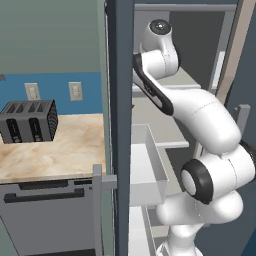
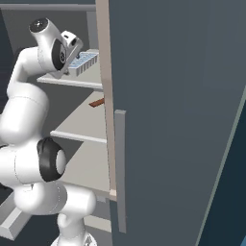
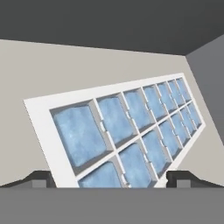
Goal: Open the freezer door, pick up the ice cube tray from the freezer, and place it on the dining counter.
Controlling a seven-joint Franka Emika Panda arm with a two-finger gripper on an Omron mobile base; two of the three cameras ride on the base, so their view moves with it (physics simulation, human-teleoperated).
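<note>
Two fingertips [image 3: 41, 178] straddling near end of ice cube tray [image 3: 127, 131], hand [image 3: 109, 181] spread wide, holding nothing. Tray lying flat on upper freezer shelf [image 2: 72, 80], long axis running away from hand, slanting right. Am reaching straight ahead.

Flat, even, rendered light fills all three views, with no visible lamp and no glare. The white glossy robot arm [image 1: 200, 120] carries soft grey shading on its undersides. The freezer's grey interior back wall [image 2: 57, 33] sits dim, while the beige marbled surface [image 1: 55, 145] beside it reads bright. Edges are crisp everywhere, without blur or lens bending. In the hand view the white tray of pale blue cubes [image 3: 127, 131] stays sharp, its cells faintly mottled.
</note>
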